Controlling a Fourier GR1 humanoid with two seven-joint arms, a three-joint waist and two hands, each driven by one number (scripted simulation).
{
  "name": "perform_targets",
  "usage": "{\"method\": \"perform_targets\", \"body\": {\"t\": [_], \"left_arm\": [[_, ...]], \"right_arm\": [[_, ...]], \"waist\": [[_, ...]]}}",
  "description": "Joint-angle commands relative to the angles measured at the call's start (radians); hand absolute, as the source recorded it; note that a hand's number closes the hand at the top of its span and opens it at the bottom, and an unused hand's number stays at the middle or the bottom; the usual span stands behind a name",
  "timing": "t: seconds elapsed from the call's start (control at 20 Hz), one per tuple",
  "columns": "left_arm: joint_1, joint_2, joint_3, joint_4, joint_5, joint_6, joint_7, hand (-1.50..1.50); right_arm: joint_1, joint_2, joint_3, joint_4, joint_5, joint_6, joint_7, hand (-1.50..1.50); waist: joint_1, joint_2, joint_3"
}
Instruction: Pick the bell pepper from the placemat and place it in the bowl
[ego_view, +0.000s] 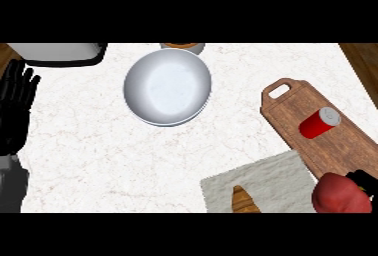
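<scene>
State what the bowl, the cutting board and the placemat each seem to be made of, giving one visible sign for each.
Bowl: probably glazed ceramic or metal; smooth pale surface with soft sheen.
Cutting board: wood; brown grain streaks, matte, cut-out handle hole.
Placemat: likely woven cloth; grey, dull, finely textured with a ragged edge.

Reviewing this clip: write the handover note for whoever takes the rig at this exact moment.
Left hand: open, fingers up, resting at the view's left edge, holding nothing.
Right hand: mostly hidden behind the red bell pepper at the lower right corner; black fingers show at its far side, apparently curled round it.
The pepper sits at the right edge of the grey placemat; whether it is lifted cannot be told. A croissant also lies on the placemat.
The bowl is at upper centre, empty.
Done: pepper apparently grasped.
Left: carry it up and left to the bowl, then release.
</scene>
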Motion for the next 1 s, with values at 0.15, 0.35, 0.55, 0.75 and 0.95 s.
{"method": "perform_targets", "body": {"t": [0.15, 0.35, 0.55, 0.75, 0.95], "left_arm": [[-0.029, -0.025, -0.022, 0.034, -0.021, 0.016, -0.016, 0.00], [-0.059, -0.001, -0.011, 0.023, 0.015, -0.015, 0.020, 0.00], [-0.042, -0.028, -0.038, 0.014, -0.018, 0.008, 0.007, 0.00], [-0.056, 0.003, -0.013, 0.032, 0.011, -0.029, 0.007, 0.00], [-0.059, -0.035, -0.050, 0.024, -0.029, 0.011, 0.005, 0.00]], "right_arm": [[-0.271, 0.044, 0.168, -0.158, -0.116, 0.029, 0.232, 1.50], [-0.500, 0.045, 0.206, -0.022, -0.163, 0.031, 0.416, 1.50], [-0.691, 0.045, 0.221, 0.119, -0.240, -0.013, 0.580, 1.50], [-0.884, 0.045, 0.143, 0.343, -0.353, -0.054, 0.618, 1.50], [-1.029, 0.045, 0.073, 0.539, -0.454, -0.097, 0.633, 1.50]], "waist": [[0.013, 0.004, 0.000], [0.041, 0.007, 0.000], [0.047, 0.006, 0.001], [0.049, 0.007, 0.001], [0.050, 0.007, 0.002]]}}
